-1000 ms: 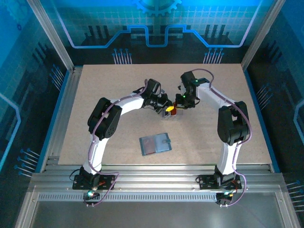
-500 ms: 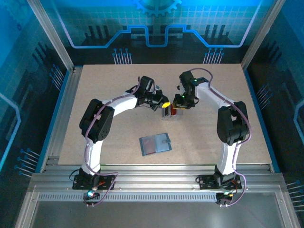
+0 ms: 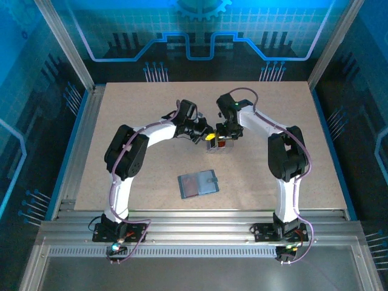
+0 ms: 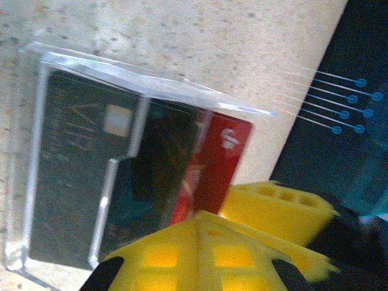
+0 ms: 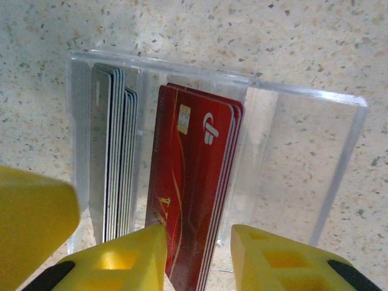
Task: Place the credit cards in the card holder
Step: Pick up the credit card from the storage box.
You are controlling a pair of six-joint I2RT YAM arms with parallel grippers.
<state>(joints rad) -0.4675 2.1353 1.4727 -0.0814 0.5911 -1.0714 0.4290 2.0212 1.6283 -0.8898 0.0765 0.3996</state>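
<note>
**Picking the first card out of the box**

The step in hand is drawing a card, with none stowed as far as can be seen. The credit cards stand on edge in a clear box [image 5: 303, 151] near the middle of the tabletop [image 3: 133, 103]. A grey and dark stack [image 5: 112, 151] sits at one side of it and the red cards [image 5: 194, 176] lean in the next slot. The card holder [image 3: 199, 183] lies flat well apart from the box, nearer the arm bases, and neither arm touches it.

The right end effector [image 5: 199, 239] is spread, its two fingers straddling the near edge of the red cards without clamping them, as far as I can tell. The left end effector [image 4: 203, 242] is pressed together just beside the box with nothing visibly in it, probably to brace the box.

The next move likely calls for the right fingers to close on one red card, not the whole bundle, and lift it straight along the slot.

The box walls hem the cards in closely, and the two end effectors crowd each other at the same open side. A tilted pull could catch the rim or drag the box. Bare tabletop lies between the box and the card holder.
</note>
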